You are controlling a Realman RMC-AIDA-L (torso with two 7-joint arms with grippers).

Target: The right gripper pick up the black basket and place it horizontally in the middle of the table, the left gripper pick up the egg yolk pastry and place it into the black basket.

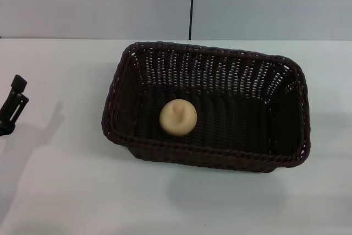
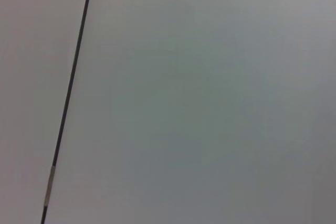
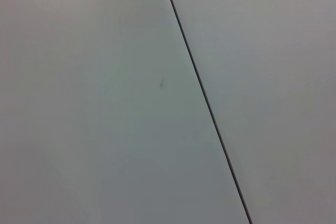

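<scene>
The black basket [image 1: 209, 105] lies lengthwise across the middle of the white table [image 1: 66, 191] in the head view. The egg yolk pastry [image 1: 178, 117] rests on the basket's floor, left of its centre, plain beige side up. My left gripper [image 1: 14, 106] shows only at the far left edge of the head view, well clear of the basket and holding nothing. My right gripper is out of view. Both wrist views show only a plain grey wall with a thin dark seam.
A grey wall with a dark vertical seam [image 1: 191, 4] stands behind the table. Bare tabletop lies in front of the basket and on both its sides.
</scene>
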